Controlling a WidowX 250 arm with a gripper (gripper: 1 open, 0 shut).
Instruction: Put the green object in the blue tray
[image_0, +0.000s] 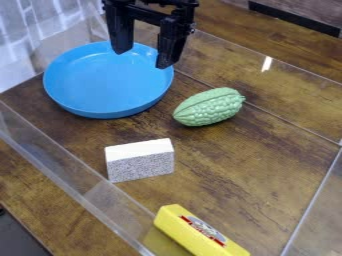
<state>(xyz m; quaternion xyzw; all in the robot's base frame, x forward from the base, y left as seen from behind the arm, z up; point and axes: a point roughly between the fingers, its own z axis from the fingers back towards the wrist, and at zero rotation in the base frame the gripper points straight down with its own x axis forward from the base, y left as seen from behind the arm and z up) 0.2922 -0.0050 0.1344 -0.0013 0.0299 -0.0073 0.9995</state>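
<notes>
The green object (209, 107) is a light green, bumpy oval toy vegetable lying on the wooden table, just right of the blue tray (104, 82). The tray is a round, shallow, bright blue dish at the upper left, and nothing lies in it. My gripper (144, 42) hangs over the tray's far right rim with its two black fingers (168, 44) spread apart and nothing between them. It is up and to the left of the green object, not touching it.
A grey-white sponge block (140, 159) sits in front of the tray, towards the near edge. A yellow rectangular bar (198, 233) lies at the bottom edge. Clear plastic walls (54, 165) border the wooden surface on the left and front.
</notes>
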